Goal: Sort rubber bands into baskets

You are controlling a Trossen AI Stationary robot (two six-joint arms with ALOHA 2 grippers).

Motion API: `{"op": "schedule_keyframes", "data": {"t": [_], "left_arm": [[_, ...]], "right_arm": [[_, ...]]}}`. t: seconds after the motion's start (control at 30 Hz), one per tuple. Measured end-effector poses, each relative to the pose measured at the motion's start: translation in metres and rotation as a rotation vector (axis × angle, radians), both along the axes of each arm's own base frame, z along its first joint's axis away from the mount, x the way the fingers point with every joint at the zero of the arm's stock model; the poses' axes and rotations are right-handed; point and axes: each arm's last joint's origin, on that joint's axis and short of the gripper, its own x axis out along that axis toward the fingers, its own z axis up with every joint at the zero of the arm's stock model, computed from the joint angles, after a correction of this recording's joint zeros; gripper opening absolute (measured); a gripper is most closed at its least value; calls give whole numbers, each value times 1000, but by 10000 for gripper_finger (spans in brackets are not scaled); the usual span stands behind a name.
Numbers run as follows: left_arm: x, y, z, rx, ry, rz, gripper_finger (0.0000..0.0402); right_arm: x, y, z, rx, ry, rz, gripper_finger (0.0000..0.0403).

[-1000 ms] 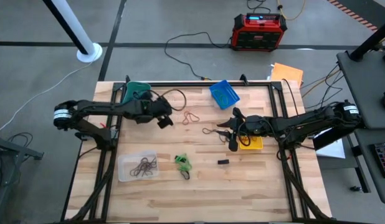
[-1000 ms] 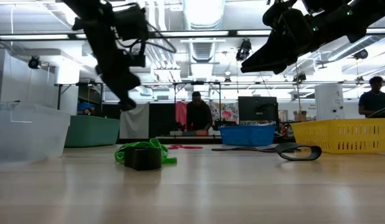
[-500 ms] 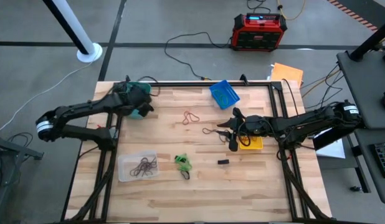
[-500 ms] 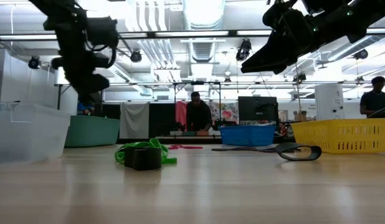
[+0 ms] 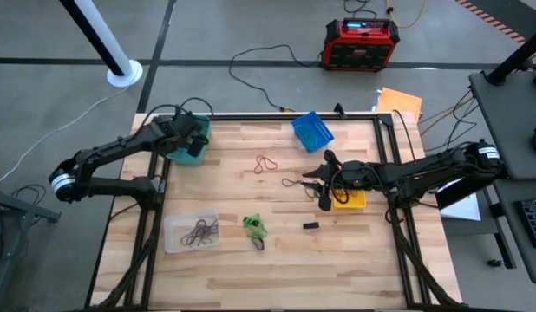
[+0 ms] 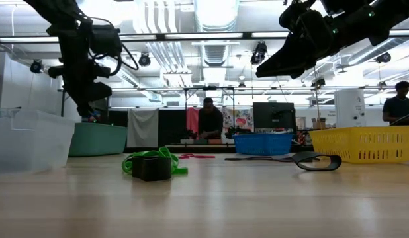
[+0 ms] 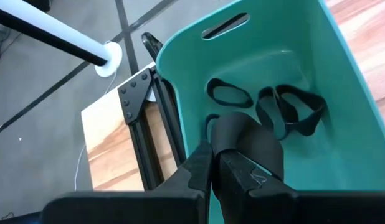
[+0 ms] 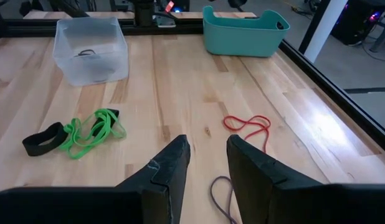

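Band of black rubber hangs pinched between the left gripper's closed fingers, directly above the floor of the teal basket, where two more black loops already lie. The held band and the basket line up one above the other, so in my judgement the coming move is simply a release, with the drop falling inside the walls. In the high view this basket sits at the table's far left corner, with the left gripper over it.

Further right, the red bands lie loose on the wood at mid-table, near the blue basket. A dark brownish loop lies just left of the right gripper, whose fingers stand a little apart over the table with nothing between them; the yellow basket is beside it. The right arm is clearly the nearer one to both of these. The green tangle and the clear basket sit toward the near edge.
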Motion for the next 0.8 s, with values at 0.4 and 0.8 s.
{"op": "schedule_keyframes", "data": {"t": [0.4,0.8], "left_arm": [[1,1,1,15,-22,12,55],[3,0,0,0,-48,6,119]], "right_arm": [[0,0,0,7,-1,-3,98],[0,0,0,14,-2,-6,93]]}}
